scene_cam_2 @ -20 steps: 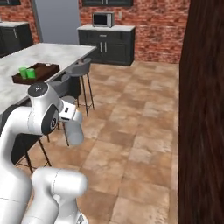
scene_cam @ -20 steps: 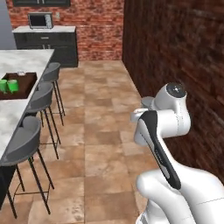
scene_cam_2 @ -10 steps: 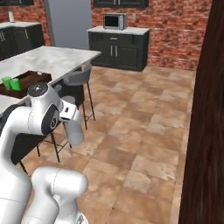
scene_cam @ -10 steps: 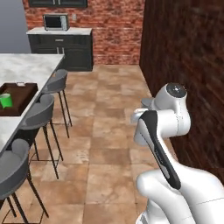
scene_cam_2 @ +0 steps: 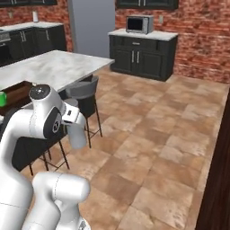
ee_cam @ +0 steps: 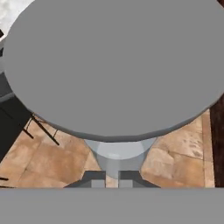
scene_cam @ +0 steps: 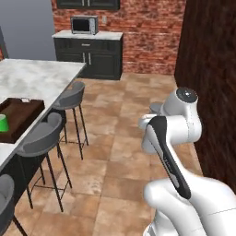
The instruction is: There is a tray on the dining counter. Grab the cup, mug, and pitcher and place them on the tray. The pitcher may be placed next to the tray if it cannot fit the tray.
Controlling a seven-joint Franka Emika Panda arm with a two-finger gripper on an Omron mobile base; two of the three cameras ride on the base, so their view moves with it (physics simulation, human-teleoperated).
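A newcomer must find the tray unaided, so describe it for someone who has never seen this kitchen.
Start at the long white marble counter with grey stools along its side. The tray lies on top near the stool edge. It is dark brown wood with raised sides, the only dark thing there, holding something bright green.

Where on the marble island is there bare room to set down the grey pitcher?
The white grey-veined marble island top is bare from the dark brown wooden tray to its far end facing the microwave cabinet. The tray's near end is crowded by a bright green cup. The pincer grips the tall grey pitcher.
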